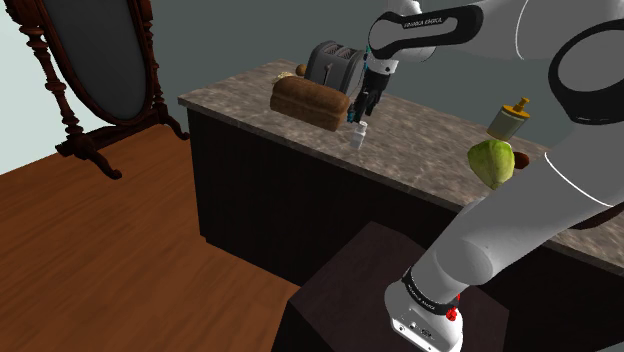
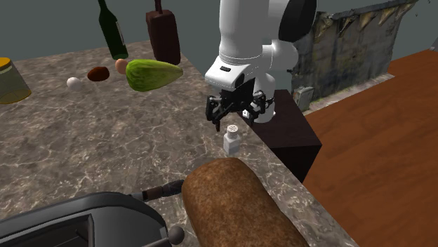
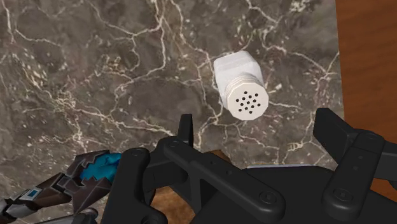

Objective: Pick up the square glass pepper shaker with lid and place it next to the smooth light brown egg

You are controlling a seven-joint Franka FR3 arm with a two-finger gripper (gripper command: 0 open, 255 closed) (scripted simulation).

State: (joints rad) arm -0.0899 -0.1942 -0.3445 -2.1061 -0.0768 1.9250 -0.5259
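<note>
A small white square shaker (image 2: 232,140) with a round perforated lid (image 3: 248,102) stands upright on the marble counter (image 2: 105,133), close to its edge and in front of a bread loaf. My black gripper (image 2: 233,116) hangs just above it, open, with the fingers apart and touching nothing. In the wrist view the shaker (image 3: 238,76) lies below and between the spread fingers (image 3: 337,137). From the shoulder view, the gripper (image 1: 362,113) is over the shaker (image 1: 358,136). The light brown egg (image 2: 121,65) sits far across the counter beside a green vegetable (image 2: 153,74).
A brown bread loaf (image 2: 235,207) and a toaster (image 2: 77,221) stand close to the shaker. Near the egg are a white egg (image 2: 73,82), a dark brown lump (image 2: 98,73), a green bottle (image 2: 112,28), a brown bottle (image 2: 163,31) and a yellow jar (image 2: 10,81). A wooden floor lies past the counter edge.
</note>
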